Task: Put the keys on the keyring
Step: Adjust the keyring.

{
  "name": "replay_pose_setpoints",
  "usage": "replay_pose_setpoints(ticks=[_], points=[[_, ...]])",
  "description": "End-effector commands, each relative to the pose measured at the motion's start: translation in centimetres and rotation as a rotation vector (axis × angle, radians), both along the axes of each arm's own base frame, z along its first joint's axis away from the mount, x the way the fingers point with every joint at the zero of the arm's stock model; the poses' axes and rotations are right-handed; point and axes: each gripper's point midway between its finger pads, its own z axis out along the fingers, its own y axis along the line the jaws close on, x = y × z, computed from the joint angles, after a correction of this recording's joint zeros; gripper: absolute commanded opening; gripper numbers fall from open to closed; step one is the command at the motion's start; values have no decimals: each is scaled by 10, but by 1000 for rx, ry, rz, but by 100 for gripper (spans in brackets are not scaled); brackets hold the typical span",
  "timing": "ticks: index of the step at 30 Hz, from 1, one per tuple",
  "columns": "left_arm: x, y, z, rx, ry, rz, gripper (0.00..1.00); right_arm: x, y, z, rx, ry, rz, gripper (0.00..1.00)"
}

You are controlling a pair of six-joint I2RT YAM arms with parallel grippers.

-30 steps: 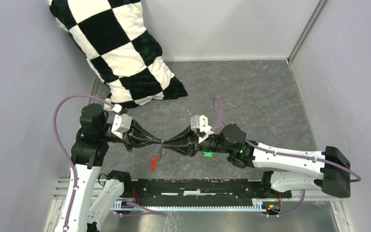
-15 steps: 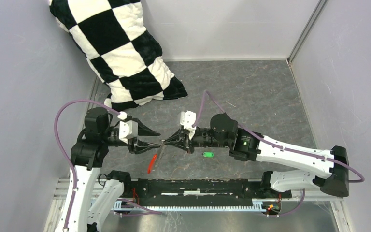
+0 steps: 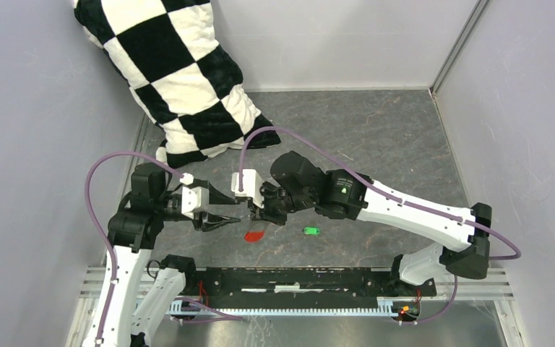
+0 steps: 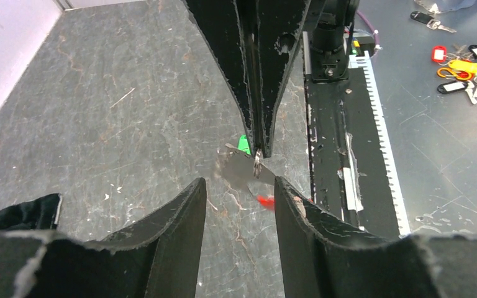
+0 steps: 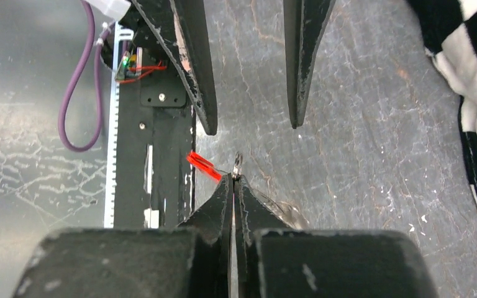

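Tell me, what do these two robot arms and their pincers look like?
The left arm and right arm have smooth white shells with black joints; a purple cable loops along each. The left gripper and right gripper each have two black, pointed, scuffed fingers. A green light glows on the right arm.

The keyring [image 5: 238, 166] is a thin silvery metal loop, seen edge-on, pinched at the closed tips of my right tool [image 5: 233, 180]. Its flat, bright red tag [image 3: 254, 235] trails from the loop towards the near edge; whether it touches the table [image 3: 376, 144] I cannot tell. A tiny bright green plastic piece lies flat on the table to the right, apart from the keyring and not threaded on it.
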Motion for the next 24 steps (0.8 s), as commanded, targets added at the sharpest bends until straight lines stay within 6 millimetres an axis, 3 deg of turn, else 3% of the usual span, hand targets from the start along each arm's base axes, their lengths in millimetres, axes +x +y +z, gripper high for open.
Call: replay_pose_setpoints(ticks=[1,8,15,24], points=[[-8,-3,-4,-27,-25,-63,51,-5,0,22,-19,1,44,1],[-7,-3,-16,-16,-31,-67,50,-4,12,26,-60,34,43,1],[-7,-3,-11,-16,-32,-59,49,-5,16,25,-72,24,47,1],[-11,-5,-12,-37,-15,-88,33,-9,24,27,-89,6,63,1]])
